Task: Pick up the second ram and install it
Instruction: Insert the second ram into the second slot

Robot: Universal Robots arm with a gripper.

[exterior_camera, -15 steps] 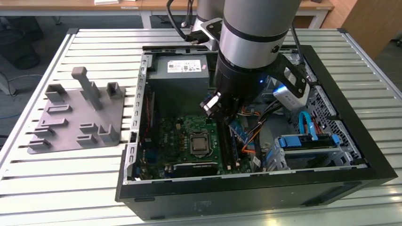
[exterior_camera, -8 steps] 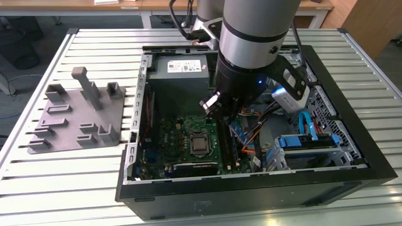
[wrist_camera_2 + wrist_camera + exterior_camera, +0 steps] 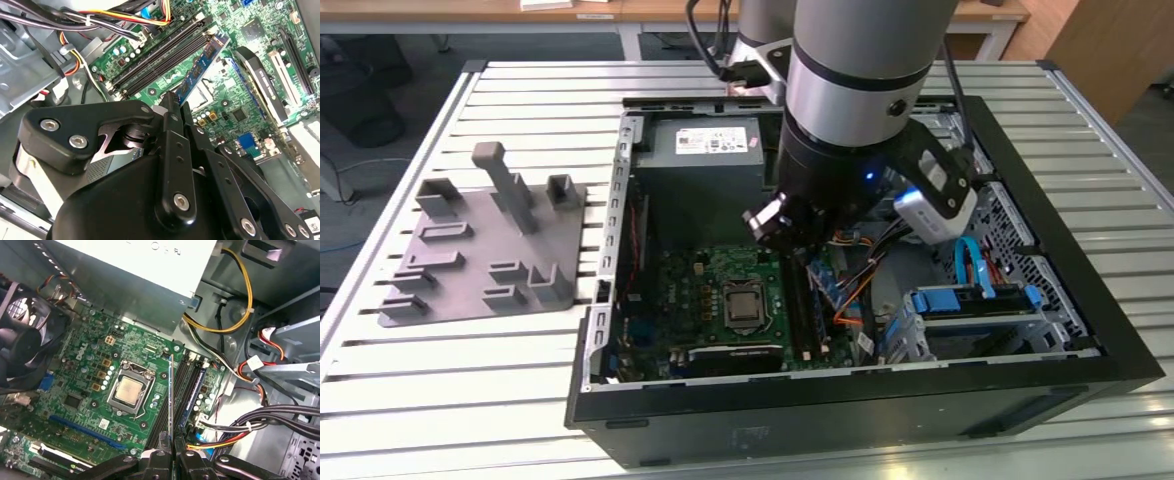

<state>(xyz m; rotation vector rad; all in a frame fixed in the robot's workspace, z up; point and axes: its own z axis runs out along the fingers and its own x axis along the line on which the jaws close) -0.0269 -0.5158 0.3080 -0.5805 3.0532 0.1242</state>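
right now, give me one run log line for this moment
gripper: shut on second ram | place: inside pc case, by black sockets | seated: cannot tell

I see the second ram [image 3: 201, 66], a long, thin, dark blue strip with tiny parts along its flat face. In the first wrist view I look at it edge-on, so it is just a thin blue line [image 3: 170, 400]. One end is pinched in the gripper [image 3: 170, 452]. It hangs over the green board [image 3: 85, 370], close beside the long black sockets [image 3: 181, 382], and is turned at an angle to them.
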